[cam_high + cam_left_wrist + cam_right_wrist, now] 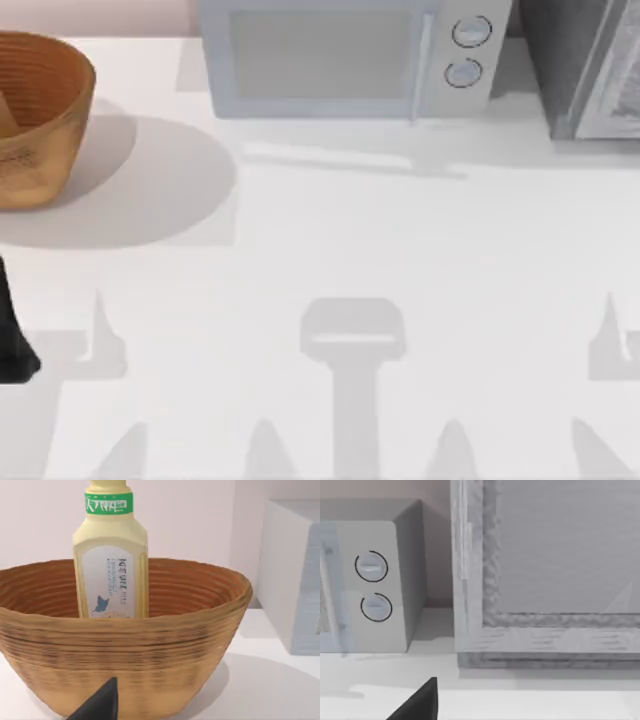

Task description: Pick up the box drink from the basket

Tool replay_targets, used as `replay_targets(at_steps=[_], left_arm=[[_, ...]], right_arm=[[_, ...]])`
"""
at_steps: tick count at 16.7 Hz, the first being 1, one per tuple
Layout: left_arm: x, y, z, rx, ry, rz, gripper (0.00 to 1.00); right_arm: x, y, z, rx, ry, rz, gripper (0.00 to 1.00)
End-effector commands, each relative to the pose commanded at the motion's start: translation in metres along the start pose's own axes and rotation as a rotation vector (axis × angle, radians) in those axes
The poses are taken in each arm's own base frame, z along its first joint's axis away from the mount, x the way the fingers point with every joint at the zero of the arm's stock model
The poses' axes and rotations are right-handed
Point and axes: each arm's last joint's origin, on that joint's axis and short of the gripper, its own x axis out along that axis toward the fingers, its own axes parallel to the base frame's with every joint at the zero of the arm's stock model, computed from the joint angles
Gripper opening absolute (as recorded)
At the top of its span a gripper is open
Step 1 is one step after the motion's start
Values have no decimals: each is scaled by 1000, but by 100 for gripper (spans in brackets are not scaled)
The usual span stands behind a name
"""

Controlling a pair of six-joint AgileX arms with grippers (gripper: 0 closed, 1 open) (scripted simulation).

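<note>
basket [35,120] upper left of the top view | box drink [111,555], pale yellow with green band, upright inside the basket | our left gripper [97,705] low before basket wall, finger spread we cannot tell | our right gripper [417,702] facing large grey cabinet, spread unclear | table [400,260] white

golden-brown ribbed basket [125,650]; pale yellow drink [111,555] (green neck band, white label, blue mark); grey-white microwave [345,55]; white table [400,260].
</note>
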Motion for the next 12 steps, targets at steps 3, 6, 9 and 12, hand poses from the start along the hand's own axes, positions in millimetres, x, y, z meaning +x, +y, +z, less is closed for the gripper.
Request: replay_targets(at_steps=[3, 6, 9, 12], left_arm=[[0, 0, 1, -1, 0, 1, 100], [5, 2, 13, -3, -14, 11, 100], [17, 6, 35, 0, -39, 19, 100], [42, 11, 57, 4, -58, 22, 100]], right_arm=[[0, 0, 0, 0, 0, 0, 100], [0, 0, 0, 0, 0, 0, 100], [0, 0, 0, 0, 0, 0, 100], [0, 0, 0, 0, 0, 0, 100]])
